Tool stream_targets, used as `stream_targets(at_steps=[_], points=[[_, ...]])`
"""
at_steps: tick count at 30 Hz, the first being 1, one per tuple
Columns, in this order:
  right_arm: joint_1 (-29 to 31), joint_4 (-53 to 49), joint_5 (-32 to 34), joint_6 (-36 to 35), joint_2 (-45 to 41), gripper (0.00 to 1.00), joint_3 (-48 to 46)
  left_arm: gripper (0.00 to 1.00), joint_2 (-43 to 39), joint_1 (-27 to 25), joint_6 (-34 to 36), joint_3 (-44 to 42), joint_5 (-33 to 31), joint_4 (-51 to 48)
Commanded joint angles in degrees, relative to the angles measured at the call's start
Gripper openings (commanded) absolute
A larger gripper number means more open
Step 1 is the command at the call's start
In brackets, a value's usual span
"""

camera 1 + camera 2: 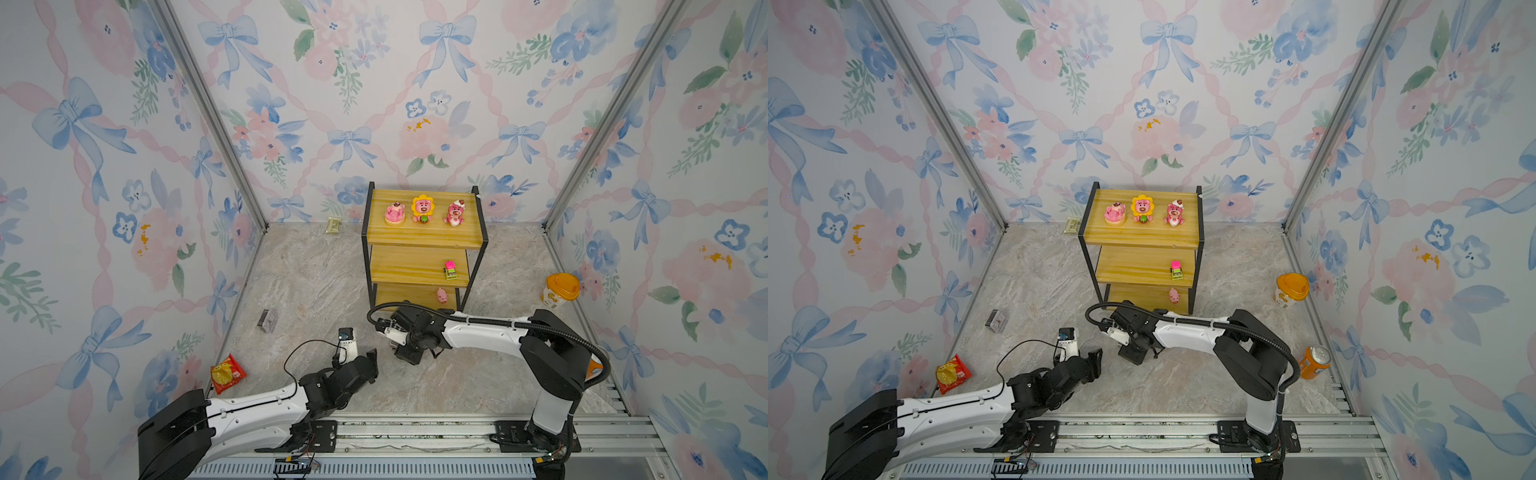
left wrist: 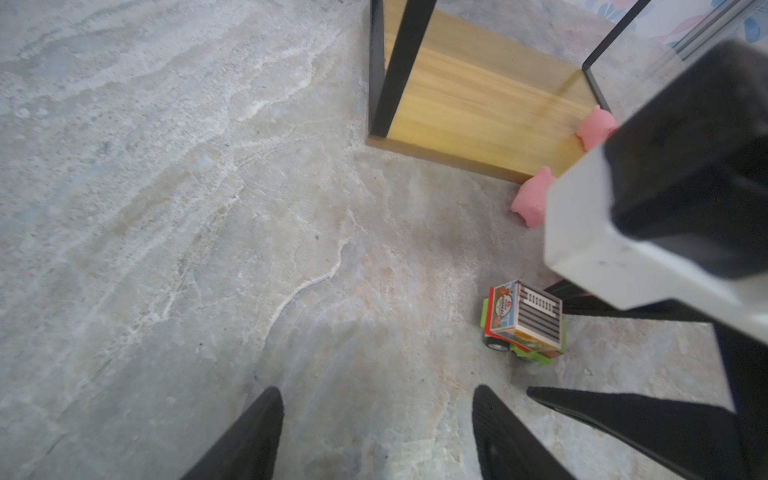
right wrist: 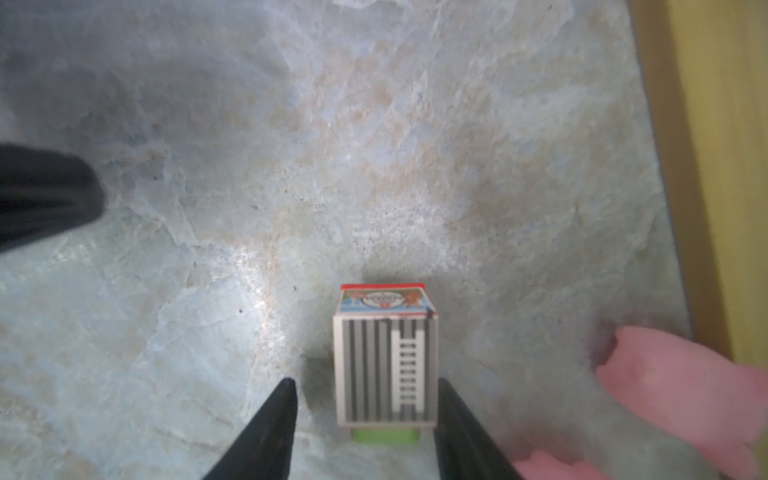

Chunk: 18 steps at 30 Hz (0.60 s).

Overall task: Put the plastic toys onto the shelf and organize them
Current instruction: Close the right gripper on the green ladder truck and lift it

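The shelf (image 1: 424, 237) stands at the back with three pink bears (image 1: 422, 209) on its top board. A pink-green car (image 1: 450, 269) sits on the middle board and a pink pig (image 1: 441, 295) on the bottom one. My right gripper (image 3: 365, 382) points down at the floor, open, with its fingers either side of the red-green car (image 3: 386, 365). There is a gap at one finger. In both top views the right wrist hides that car. A second pink pig (image 2: 532, 199) lies on the floor against the shelf's front edge. My left gripper (image 2: 378, 390) hovers open and empty just left of the car.
A yellow-lidded cup (image 1: 561, 289) stands right of the shelf and an orange can (image 1: 1315, 361) lies near the right arm's base. A red snack packet (image 1: 226, 372) and a small grey box (image 1: 267, 321) lie at the left. A small packet (image 1: 333, 225) lies by the back wall.
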Motion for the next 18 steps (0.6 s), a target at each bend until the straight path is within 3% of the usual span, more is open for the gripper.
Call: stream_targets(at_steps=[1, 18], points=[[0.5, 4.0, 0.2, 1.1, -1.8, 0.53, -2.6, 0.73, 0.3, 0.6, 0.7, 0.0, -0.5, -1.1], [-1.6, 16.5, -3.1, 3.6, -4.0, 0.48, -11.6, 0.73, 0.2, 0.6, 0.5, -0.2, -0.6, -1.4]])
